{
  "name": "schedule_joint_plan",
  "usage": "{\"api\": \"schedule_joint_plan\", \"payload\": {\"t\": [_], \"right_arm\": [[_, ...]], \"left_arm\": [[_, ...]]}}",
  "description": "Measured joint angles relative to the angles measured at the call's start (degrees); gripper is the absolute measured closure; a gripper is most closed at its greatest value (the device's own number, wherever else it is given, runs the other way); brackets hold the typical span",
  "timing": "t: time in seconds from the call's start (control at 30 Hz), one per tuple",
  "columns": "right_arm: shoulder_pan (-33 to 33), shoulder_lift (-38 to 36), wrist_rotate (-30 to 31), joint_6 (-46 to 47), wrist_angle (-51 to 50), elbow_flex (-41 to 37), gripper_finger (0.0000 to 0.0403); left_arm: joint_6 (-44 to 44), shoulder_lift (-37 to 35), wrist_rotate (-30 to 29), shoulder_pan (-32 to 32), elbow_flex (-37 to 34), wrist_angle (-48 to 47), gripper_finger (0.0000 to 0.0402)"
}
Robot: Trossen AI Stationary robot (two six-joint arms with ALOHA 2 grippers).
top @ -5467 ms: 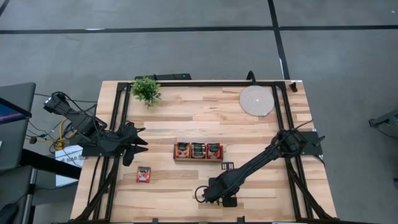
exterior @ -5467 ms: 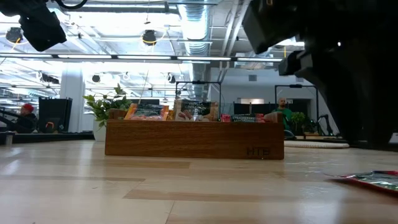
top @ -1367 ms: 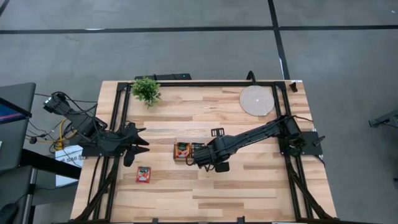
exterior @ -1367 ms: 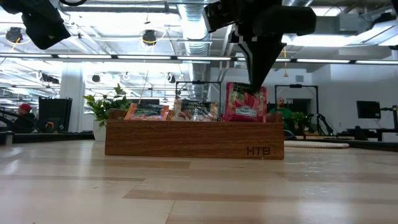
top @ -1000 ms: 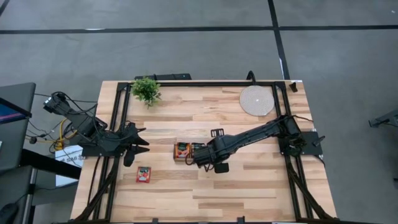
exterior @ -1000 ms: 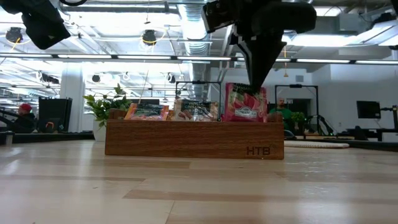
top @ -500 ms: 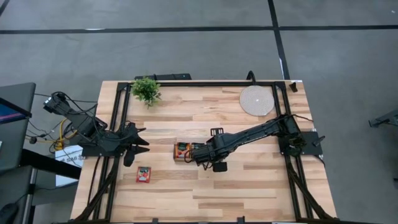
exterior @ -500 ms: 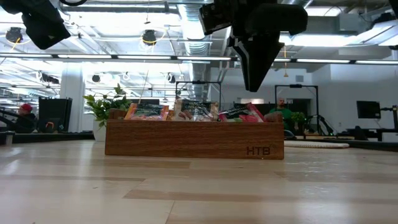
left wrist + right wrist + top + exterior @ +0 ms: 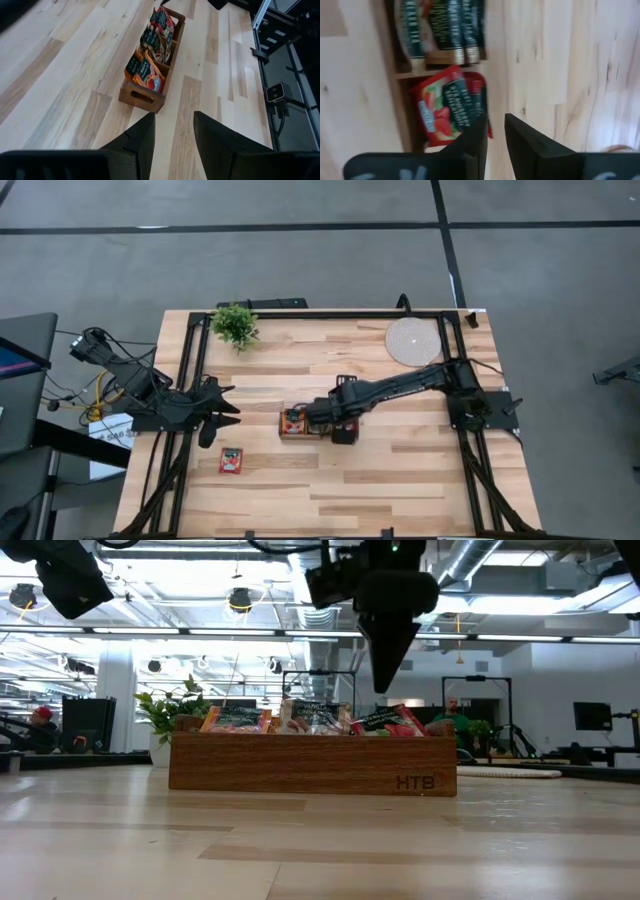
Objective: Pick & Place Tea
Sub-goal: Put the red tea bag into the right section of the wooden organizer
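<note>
Tea sachets fill the wooden tray in the middle of the bench. 1 more sachet lies flat, well apart from the tray. Right hand hangs above the tray, holding nothing, fingers a little apart. Left hand waits far from the tray, spread.

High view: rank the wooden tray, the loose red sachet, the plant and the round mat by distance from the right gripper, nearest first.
From the right gripper:
1. Wooden tray, directly beneath it at table centre.
2. Loose red sachet, lying toward the left arm's side, near the front edge.
3. Plant and round mat, in opposite back corners; the mat is nearer.
</note>
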Motion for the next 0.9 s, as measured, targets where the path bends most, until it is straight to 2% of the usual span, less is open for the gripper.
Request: {"api": "schedule_joint_plan", "payload": {"t": [0.2, 0.67, 0.9], "right_arm": [[-2.25, 0.05, -3.13, -1.34, 0.38, -1.13, 0.0367], [-1.92, 1.10, -4.59, -1.60, -0.75, -1.21, 0.0400], [-1.51, 3.03, -5.97, -1.50, -1.19, -1.06, 0.0400]], "left_arm": [[-1.16, 0.00, 0.00, 0.00, 0.00, 0.02, 0.0276], [-0.36, 0.00, 0.44, 0.00, 0.00, 0.02, 0.0276], [-0.13, 0.00, 0.44, 0.00, 0.02, 0.02, 0.0276]]}}
